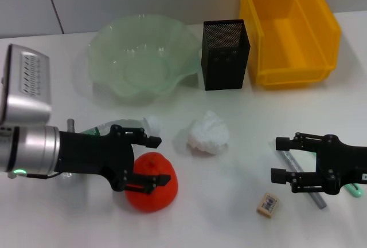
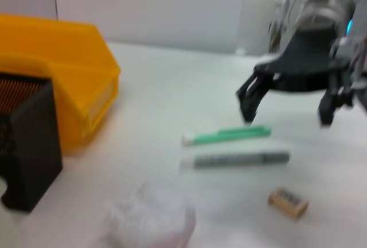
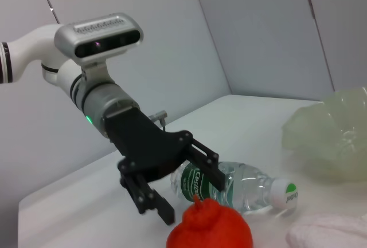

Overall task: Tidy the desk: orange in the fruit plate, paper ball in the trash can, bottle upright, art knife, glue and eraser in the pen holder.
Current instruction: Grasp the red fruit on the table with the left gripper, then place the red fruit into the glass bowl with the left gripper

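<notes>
The orange [image 1: 150, 191] sits near the table's front left. My left gripper [image 1: 159, 160] is open, its fingers spread over the orange's top; the right wrist view shows it [image 3: 194, 199] just behind the orange [image 3: 209, 231]. The bottle [image 1: 117, 126] lies on its side behind the gripper. The paper ball [image 1: 207, 133] lies mid-table. My right gripper [image 1: 277, 159] is open and empty over the grey art knife [image 1: 303, 184], with the green glue [image 1: 354, 189] beside it. The eraser [image 1: 267, 204] lies at the front. The fruit plate [image 1: 137, 59], pen holder [image 1: 225, 53] and trash can [image 1: 289, 27] stand at the back.
The left wrist view shows the glue [image 2: 229, 135] and the knife [image 2: 238, 160] lying parallel, the eraser [image 2: 288, 202] nearer, and the paper ball [image 2: 149, 219] closest. A wall runs behind the table.
</notes>
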{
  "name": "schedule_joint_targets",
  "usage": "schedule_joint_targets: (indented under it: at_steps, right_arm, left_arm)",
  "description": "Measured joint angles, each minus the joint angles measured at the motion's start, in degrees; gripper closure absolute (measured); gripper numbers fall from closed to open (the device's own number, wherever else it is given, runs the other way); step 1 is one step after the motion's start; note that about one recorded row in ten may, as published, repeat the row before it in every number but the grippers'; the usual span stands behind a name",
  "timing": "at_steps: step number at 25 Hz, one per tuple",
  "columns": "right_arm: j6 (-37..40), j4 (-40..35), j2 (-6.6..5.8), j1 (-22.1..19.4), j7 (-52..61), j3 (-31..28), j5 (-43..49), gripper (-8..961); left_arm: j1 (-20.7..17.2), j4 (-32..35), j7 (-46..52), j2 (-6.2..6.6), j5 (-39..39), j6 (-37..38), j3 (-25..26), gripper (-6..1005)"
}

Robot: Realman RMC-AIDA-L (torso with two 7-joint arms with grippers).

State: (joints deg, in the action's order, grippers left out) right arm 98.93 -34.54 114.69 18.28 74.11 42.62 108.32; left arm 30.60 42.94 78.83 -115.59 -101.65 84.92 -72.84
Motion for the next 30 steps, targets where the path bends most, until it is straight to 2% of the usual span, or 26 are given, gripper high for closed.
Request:
schedule_joint_targets:
  at_steps: [1,4,11,25,30]
  right_arm:
    - [0.0,0.0,0.01,0.0,0.0,0.0,0.0,125]
    - [0.0,0.0,0.01,0.0,0.3,0.0,0.0,125]
    - [-0.1,0.0,-0.04,0.1,0.7,0.0,0.2,125]
    - [-0.7,0.0,-0.21,0.4,0.7,0.0,0.2,126]
    - [-0.7,0.0,-0.26,0.5,0.7,0.0,0.2,126]
  left_arm:
    - [-0.8,2.6,0.0,-1.43,-5.2,-2.9,0.0,214]
    - [-1.0,3.3,0.4,-2.15,-7.7,-4.3,0.0,238]
    - [-1.0,3.3,1.3,-2.43,-9.6,-6.4,0.0,294]
    - [-0.6,2.9,1.8,-2.45,-9.6,-5.7,0.0,407]
    - [-0.3,3.1,3.3,-2.57,-9.4,-3.7,1.7,635]
